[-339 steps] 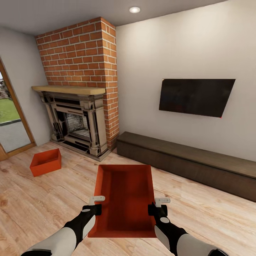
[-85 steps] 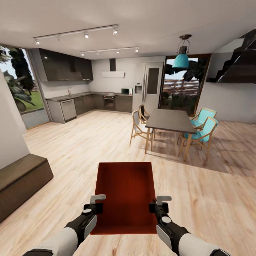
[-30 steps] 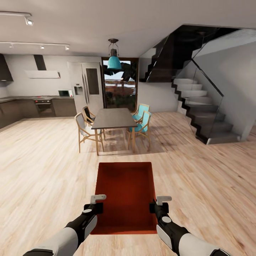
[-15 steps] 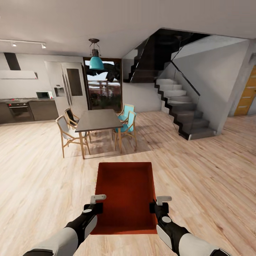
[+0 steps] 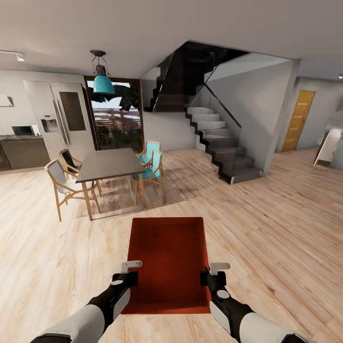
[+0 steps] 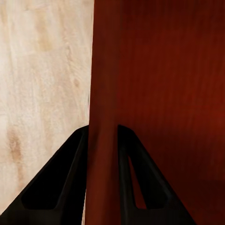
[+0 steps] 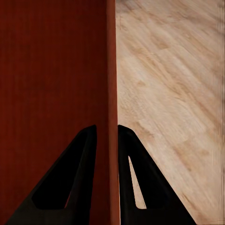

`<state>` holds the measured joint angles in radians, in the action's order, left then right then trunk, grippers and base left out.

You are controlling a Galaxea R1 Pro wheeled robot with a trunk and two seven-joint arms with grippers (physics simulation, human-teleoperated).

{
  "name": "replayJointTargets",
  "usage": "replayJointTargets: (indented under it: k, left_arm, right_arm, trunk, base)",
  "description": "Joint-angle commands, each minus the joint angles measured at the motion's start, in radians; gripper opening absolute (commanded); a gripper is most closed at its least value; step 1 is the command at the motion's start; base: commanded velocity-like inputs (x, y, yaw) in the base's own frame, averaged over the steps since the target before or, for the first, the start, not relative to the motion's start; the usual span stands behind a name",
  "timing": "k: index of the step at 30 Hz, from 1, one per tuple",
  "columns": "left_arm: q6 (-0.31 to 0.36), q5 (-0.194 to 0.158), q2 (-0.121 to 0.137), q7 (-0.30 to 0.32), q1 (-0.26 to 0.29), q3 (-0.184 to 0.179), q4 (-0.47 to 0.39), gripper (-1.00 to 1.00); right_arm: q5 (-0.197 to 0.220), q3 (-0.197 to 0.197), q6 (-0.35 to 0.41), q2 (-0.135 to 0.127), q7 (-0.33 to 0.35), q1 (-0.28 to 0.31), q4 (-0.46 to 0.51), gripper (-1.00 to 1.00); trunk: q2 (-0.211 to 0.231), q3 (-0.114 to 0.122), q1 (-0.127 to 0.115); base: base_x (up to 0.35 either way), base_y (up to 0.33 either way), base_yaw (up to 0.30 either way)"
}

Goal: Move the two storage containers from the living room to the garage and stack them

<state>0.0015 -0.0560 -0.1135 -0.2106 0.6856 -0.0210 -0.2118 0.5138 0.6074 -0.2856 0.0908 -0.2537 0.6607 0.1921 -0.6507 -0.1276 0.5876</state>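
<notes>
Head view shows us in transit over the wood floor [image 5: 286, 228] of an open room, carrying one container [image 5: 166, 262] in the lower centre of the frame. We judge the task early: this bin is lifted and on its way, yet no garage is in sight, so setting it down, fetching its twin and stacking are all left to do.

Ahead, the staircase [image 5: 219, 143] rises at upper centre, the dining table [image 5: 109, 164] with its chairs stands at mid left, and an orange door [image 5: 297, 119] shows at the far right.

Against the earlier frames, the whole picture has swung: the fireplace room gave way to the kitchen, then the table slid leftward and the orange door came into sight, so we read this as our own turning. The bin sits in the same place in the frame throughout.

Our left gripper [image 6: 102, 154] is clamped on the bin's left wall, fingers on either side; the right gripper [image 7: 107, 154] pinches the right wall likewise.
</notes>
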Motion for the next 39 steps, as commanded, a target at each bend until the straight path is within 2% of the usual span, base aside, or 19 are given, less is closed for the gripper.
replayJointTargets:
  k: [1, 9, 30, 39]
  left_arm:
    - [0.001, -0.015, 0.032, -0.007, 0.000, 0.024, 0.000, -1.00]
    - [0.001, -0.015, 0.032, -0.004, 0.000, 0.024, 0.009, -1.00]
    - [0.002, -0.018, 0.031, -0.002, 0.000, 0.024, 0.012, -1.00]
    - [0.002, -0.018, 0.031, -0.001, 0.000, 0.024, 0.012, -1.00]
  right_arm:
    - [0.038, -0.048, -0.003, -0.006, -0.001, 0.002, 0.004, -1.00]
    - [0.039, -0.048, -0.003, -0.006, -0.002, 0.001, 0.003, -1.00]
    - [0.039, -0.048, -0.004, -0.003, -0.013, 0.001, -0.003, -1.00]
    - [0.040, -0.049, -0.004, -0.003, -0.013, 0.001, -0.003, -1.00]
  trunk:
    - [-0.001, -0.001, 0.000]
    - [-0.001, 0.000, 0.000]
    - [-0.001, 0.000, 0.000]
    - [-0.001, 0.001, 0.000]
  base:
    - [0.146, 0.000, -0.285]
    - [0.279, 0.000, -0.212]
    - [0.320, 0.000, -0.014]
    - [0.321, 0.000, -0.248]
